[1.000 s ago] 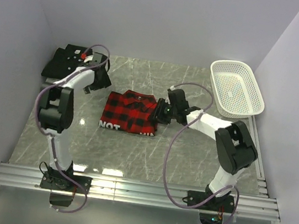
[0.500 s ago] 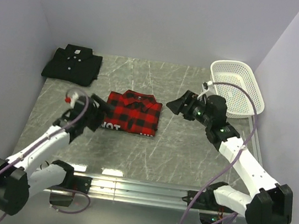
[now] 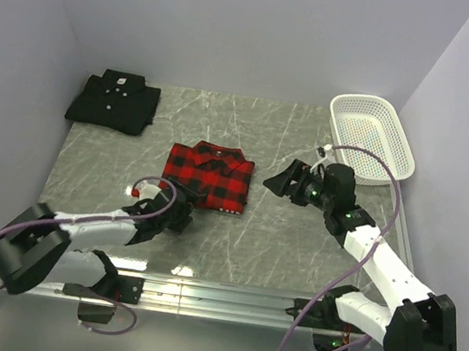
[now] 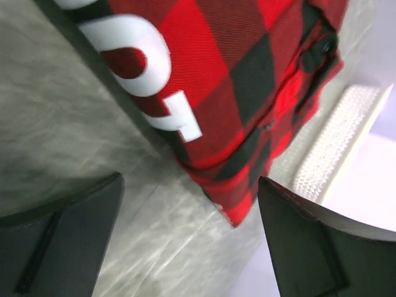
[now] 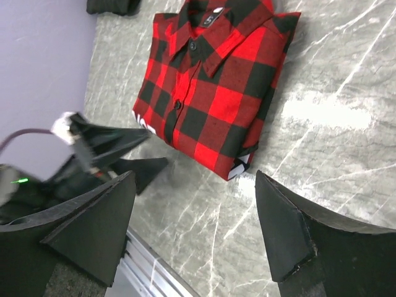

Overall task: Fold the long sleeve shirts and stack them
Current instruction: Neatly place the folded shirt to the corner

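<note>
Centrally, plaid shirt (image 3: 207,175) laid folded, black shirt (image 3: 114,101) at far-left worktop (image 3: 294,245) corner, left pincer (image 3: 182,208) and right pincer (image 3: 273,183) spread wide, empty.

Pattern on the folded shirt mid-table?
The folded cloth shirt is red-and-black checked plaid with white block lettering; the right wrist view shows it best.

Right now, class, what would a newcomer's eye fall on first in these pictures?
The folded red-and-black plaid shirt, white letters along its near edge, lies mid-table. The open left gripper faces its near edge and the open right gripper its right side. A folded black shirt sits in the far left corner, a white mesh basket far right.
</note>
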